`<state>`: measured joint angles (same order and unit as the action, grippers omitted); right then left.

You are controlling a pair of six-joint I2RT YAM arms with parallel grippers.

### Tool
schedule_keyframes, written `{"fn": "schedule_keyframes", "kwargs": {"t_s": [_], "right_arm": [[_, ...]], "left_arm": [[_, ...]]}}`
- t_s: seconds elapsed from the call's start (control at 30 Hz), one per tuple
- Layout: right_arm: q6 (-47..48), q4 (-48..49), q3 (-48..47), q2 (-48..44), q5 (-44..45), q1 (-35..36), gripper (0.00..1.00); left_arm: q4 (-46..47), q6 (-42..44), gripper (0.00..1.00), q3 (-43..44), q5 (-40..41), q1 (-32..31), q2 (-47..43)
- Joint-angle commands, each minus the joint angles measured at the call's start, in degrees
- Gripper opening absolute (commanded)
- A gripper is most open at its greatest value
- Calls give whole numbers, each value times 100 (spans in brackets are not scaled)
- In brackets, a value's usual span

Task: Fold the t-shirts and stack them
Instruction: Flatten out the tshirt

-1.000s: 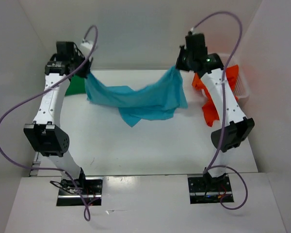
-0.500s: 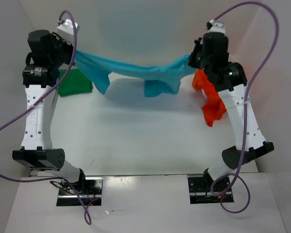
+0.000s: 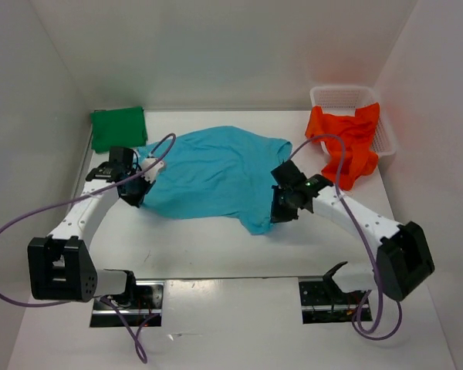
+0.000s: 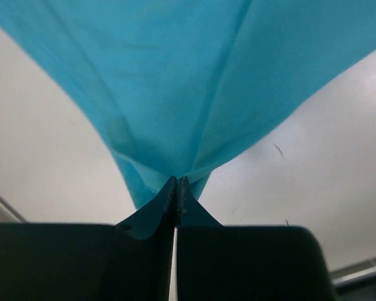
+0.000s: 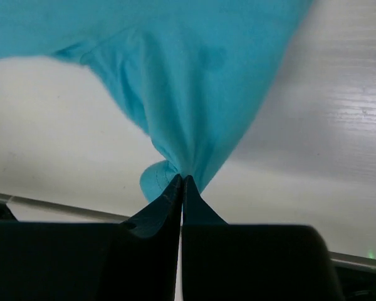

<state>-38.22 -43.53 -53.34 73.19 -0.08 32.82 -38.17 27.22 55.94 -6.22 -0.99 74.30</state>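
Currently the turquoise-blue t-shirt [image 3: 212, 173] is lying spread over the middle of the table [image 3: 216, 247], roughly flat with soft wrinkles, one near corner trailing toward the right arm. Left gripper [image 3: 139, 191] is pinching the shirt's left edge, jaws pressed together on a thin gather of cloth; in the left wrist view its fingers [image 4: 165, 204] are meeting with fabric fanning out from between the tips. Right gripper [image 3: 280, 208] is doing likewise at the near right edge, fingers [image 5: 168, 199] clamped on a small twisted bunch. Dark green t-shirt [image 3: 118, 128] is sitting folded at the far left, near the blue one's corner; whether touching, cannot tell. Orange-red t-shirt [image 3: 343, 142] is hanging half out of the white mesh basket [image 3: 347, 92] at far right, draping onto the table. Handling, as judged: cloth is looking light, thin and limp, sagging and bunching wherever unsupported, nothing fragile about it. Corners and hem edges are looking like the best holds, arms spaced wide so the panel is stretching flat; a mid-panel grab is probably just going to pull up a peak and spoil the lay.
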Motion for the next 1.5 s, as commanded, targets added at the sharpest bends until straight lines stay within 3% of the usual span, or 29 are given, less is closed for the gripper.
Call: {"fn": "schedule_keyframes", "kwargs": {"t_s": [0.0,0.03,0.1,0.13,0.17,0.2,0.23,0.27,0.33,0.4,0.47,0.6,0.83,1.0,1.07,1.23,1.47], "right_arm": [[-102,645,-403,317,-241,-248,0],[154,557,-736,771,-108,-415,0],[901,31,-2350,1292,374,-960,0],[1078,-206,-3061,1538,551,-1118,0],[1236,-418,-4599,1941,727,-1242,0],[1455,-742,-5381,2093,1181,-1382,0],[1544,-858,-6807,2199,1481,-1383,0],[1615,-1016,-7430,2365,1806,-1383,0],[1668,-1070,-8555,2419,2554,-1322,0],[1738,-1009,-8623,2271,2714,-1322,0],[1800,-948,-8115,2017,2654,-1322,0],[1853,-650,-6502,1296,2600,-1111,0],[1038,-595,-3634,-312,2101,-707,0],[395,-376,-1340,-920,941,-584,0],[17,-209,-621,-999,624,-304,0],[-529,-138,-247,-570,676,672,0],[-477,-77,-308,152,578,858,0]], "left_arm": [[249,231,0,204,-45,20,152],[249,231,0,459,-46,20,311],[310,65,0,1196,-3,20,839],[380,-14,0,2235,67,20,988],[381,-198,0,2837,146,20,1225],[494,-296,0,3435,226,20,1297],[582,-384,0,3989,226,20,1297],[687,-532,0,4960,226,73,1297],[663,-700,0,5897,279,134,1472],[531,-955,0,6700,0,214,1473],[425,-956,0,6781,-159,214,1473],[293,-764,0,5992,-520,214,1114],[170,-51,0,3339,-294,153,-2],[223,528,0,986,15,12,-530],[354,625,0,455,226,12,-609],[416,960,0,-680,226,12,-812],[232,1013,0,-1260,472,72,-1374]]}}
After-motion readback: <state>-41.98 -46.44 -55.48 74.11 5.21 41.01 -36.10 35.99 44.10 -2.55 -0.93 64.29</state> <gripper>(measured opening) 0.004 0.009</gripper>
